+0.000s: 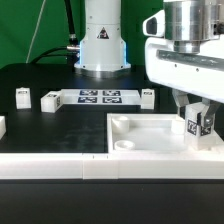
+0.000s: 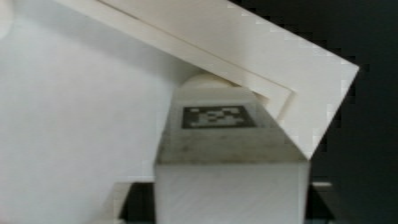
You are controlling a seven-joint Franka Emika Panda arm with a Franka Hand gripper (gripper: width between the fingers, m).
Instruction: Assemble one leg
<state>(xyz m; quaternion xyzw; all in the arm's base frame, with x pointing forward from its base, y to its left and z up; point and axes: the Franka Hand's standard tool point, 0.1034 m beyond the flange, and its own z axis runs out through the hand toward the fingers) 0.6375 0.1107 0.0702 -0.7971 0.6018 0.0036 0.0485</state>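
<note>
One leg [image 1: 193, 126] clamped in gripper [image 1: 196, 122] | held upright over white panel's [image 1: 150, 135] corner at exterior view's right | three pegs [image 1: 22, 96] beside marker board [image 1: 99, 97]

Both pictures are small and coarse, with soft edges and visible blockiness.

In the exterior view the lighting is even and fairly bright, seemingly from above: the white panel [image 1: 150, 135] nearly bleaches out along its raised rim, while the black table [image 1: 40, 125] swallows detail and shows only a faint sheen. Shadows are weak and short, gathering inside the panel's recess and under the gripper [image 1: 196, 122], which sits close to the lens and looks slightly soft. The marker board [image 1: 100, 97] reads clearly enough, though its tags are blurred.

The wrist view is dimmer and greyer. The leg [image 2: 217, 150] shows a legible tag, but the near fingers [image 2: 80, 120] are out of focus. The right-hand corners are dark.
</note>
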